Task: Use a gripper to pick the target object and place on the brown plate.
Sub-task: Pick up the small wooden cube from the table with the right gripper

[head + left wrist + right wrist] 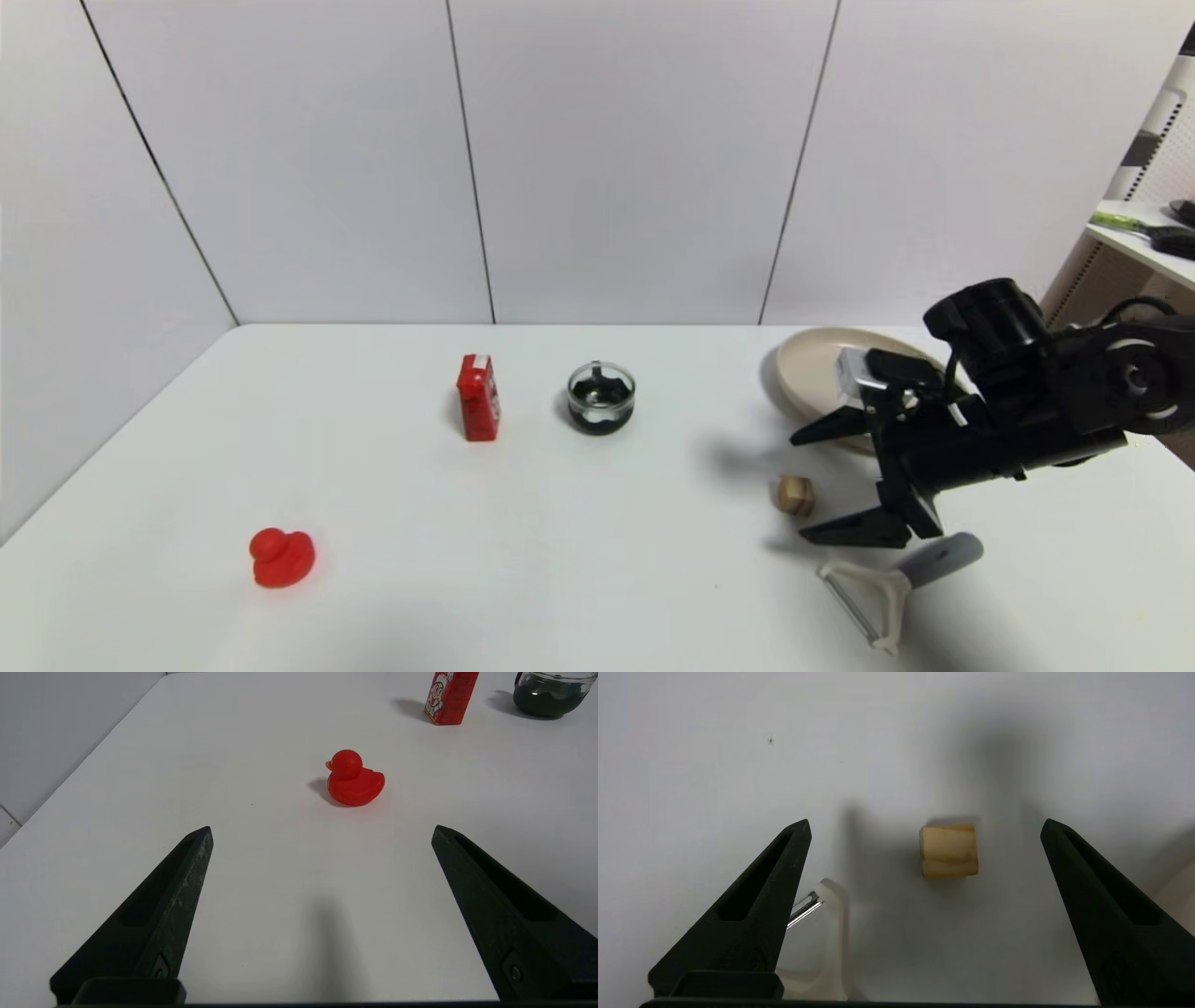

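The tan wooden cube (pixel 794 495) lies on the white table, right of centre, and shows in the right wrist view (pixel 948 850) with a darker stripe across it. My right gripper (pixel 805 485) hovers over it, open, with one finger on each side of the cube and not touching it; in its own view the gripper (pixel 925 828) is spread wide. The beige-tan plate (pixel 808 369) sits just behind, partly hidden by the right arm. My left gripper (pixel 322 833) is open and empty, out of the head view, facing the red duck.
A white peeler (pixel 878 593) with a grey handle lies just in front of the right gripper, its head beside one finger (pixel 826 933). A red duck (pixel 280 557) sits front left, a red carton (pixel 478 397) and a dark glass bowl (pixel 600 398) mid-table.
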